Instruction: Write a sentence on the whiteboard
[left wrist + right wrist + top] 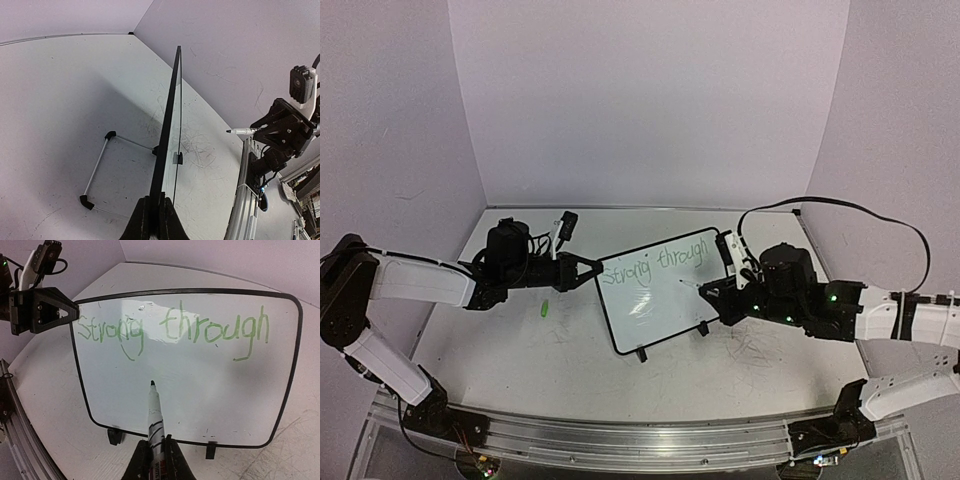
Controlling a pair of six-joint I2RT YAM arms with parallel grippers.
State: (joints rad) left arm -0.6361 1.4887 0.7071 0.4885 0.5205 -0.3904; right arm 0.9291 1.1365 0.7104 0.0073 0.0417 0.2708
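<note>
Whiteboard [655,305] long axis ~8–2 o'clock overhead; left pincer [592,270] clamped on its edge, right pincer [708,291] clamped on marker [155,415] pointing 9 o'clock.

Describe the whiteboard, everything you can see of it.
The whiteboard is a small glossy white panel in a thin black round-cornered frame, standing near upright on two black feet with a wire prop behind. Green handwriting reads "Strong through" along the top. The left hand clamps the edge beside "Strong"; the marker in the right hand points at it without touching.
</note>
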